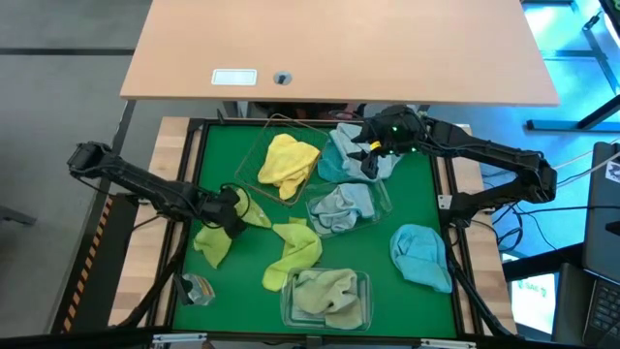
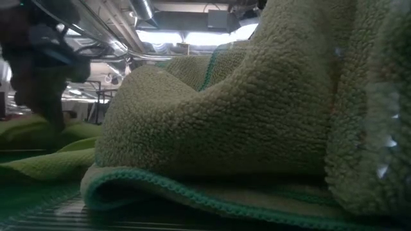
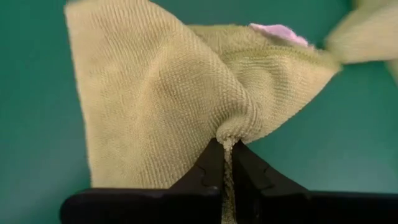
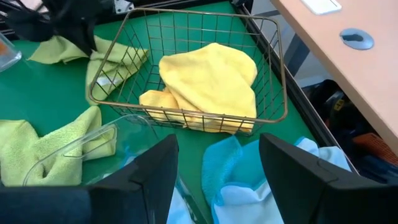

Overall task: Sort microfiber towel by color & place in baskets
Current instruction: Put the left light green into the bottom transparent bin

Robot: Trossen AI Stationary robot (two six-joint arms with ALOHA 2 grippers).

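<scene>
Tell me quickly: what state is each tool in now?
Left tool: shut on a lime green towel.
Right tool: open, holding nothing, above the blue towels.

Surface: green mat [image 1: 417, 208] covering the table, with pale wooden edges [image 1: 174, 145] showing at both sides.
Far middle: thin brown wire-frame basket [image 1: 254, 160], resting on the mat.
Centre: clear plastic rectangular tub [image 1: 380, 202], just beside the wire basket.
Near edge: second clear plastic tub [image 1: 362, 291], standing on the mat.
Left part: lime green microfiber cloth [image 1: 215, 240], pinched in the left gripper and partly bunched.
Near middle: crumpled yellow-green cloth [image 1: 294, 250], between the two tubs.
Right part: light blue cloth [image 1: 422, 254], heaped alone.
Far right: teal cloth [image 1: 341, 155], beside the wire basket.
Near left corner: small clear object [image 1: 197, 288], not identifiable.
</scene>
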